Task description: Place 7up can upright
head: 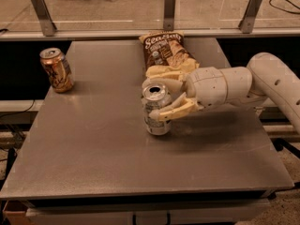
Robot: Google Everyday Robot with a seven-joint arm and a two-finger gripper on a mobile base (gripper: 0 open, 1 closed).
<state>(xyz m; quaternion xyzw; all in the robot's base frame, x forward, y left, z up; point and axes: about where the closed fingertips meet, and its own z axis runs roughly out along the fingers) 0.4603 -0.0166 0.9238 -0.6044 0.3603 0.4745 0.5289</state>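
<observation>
The 7up can (157,120), silver-white with faint green lettering and an open top, stands upright on the grey table (93,144) near its middle. My gripper (154,100) comes in from the right and is opening around the can's upper half. One cream finger (165,84) lies behind the can and the other (176,110) in front of it. The can's base looks to be resting on the tabletop.
An orange-gold patterned can (56,70) stands upright at the table's left back. A brown snack bag (165,49) lies at the back, just behind my gripper. A metal rail with posts (169,11) runs behind the table. My arm (276,86) crosses the right edge.
</observation>
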